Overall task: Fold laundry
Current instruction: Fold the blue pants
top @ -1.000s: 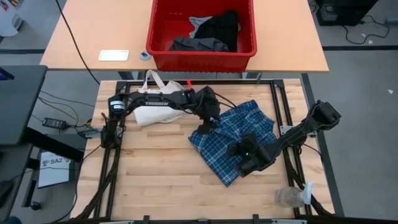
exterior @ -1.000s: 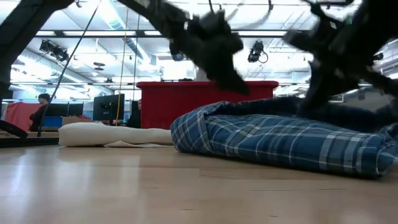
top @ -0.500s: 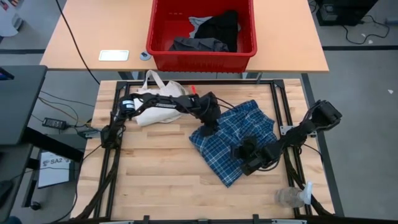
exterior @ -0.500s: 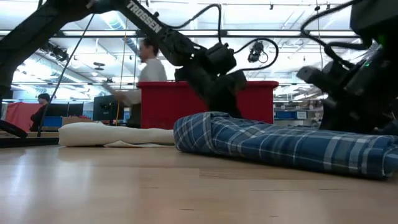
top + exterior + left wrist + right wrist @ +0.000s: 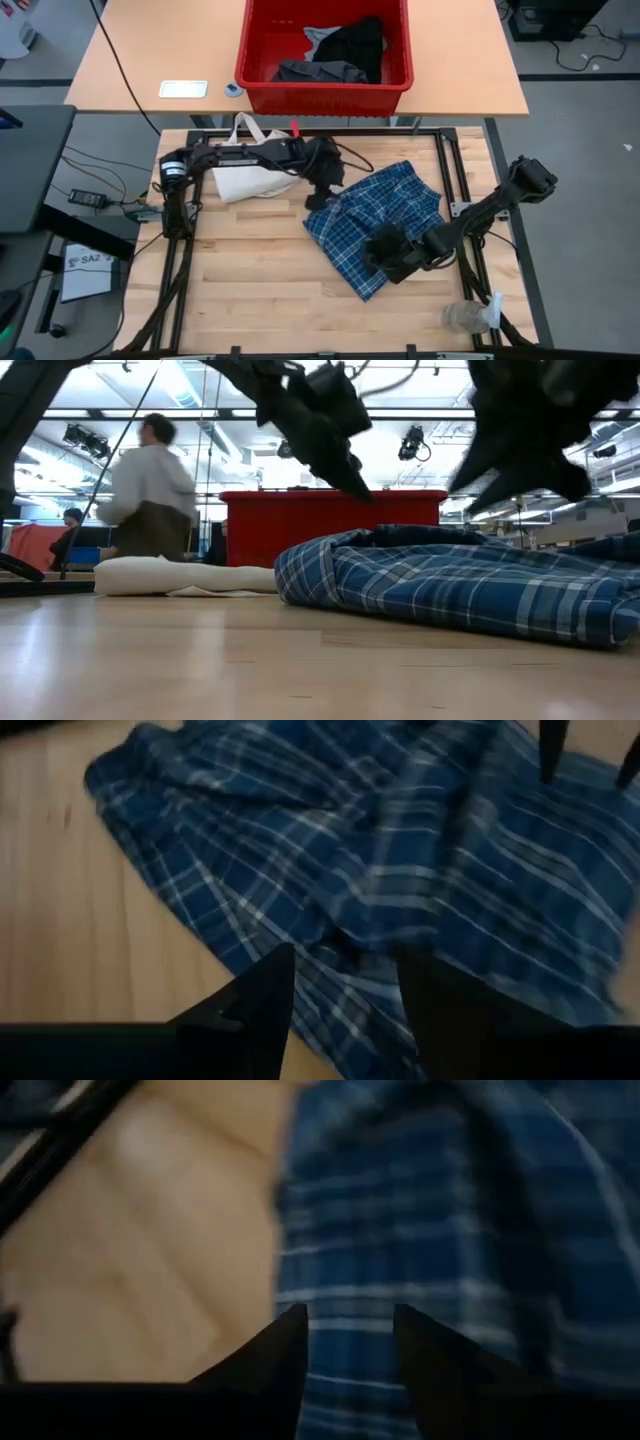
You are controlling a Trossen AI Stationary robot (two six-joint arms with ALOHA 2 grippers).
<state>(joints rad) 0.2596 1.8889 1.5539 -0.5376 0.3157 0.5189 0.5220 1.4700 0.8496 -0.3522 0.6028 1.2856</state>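
A blue-and-white plaid garment (image 5: 375, 225) is seen mid-frame; left gripper (image 5: 340, 995) and right gripper (image 5: 348, 1345) are parted above it, empty.

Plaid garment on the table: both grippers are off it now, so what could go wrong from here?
1. The plaid garment lies bunched, not flat; a grab could pinch two layers and fold it crooked.
2. The left gripper hangs open at the edge nearest the tote bag and might snag a handle.
3. The right gripper, open over the near corner, could drag the cloth toward the plastic bottle.
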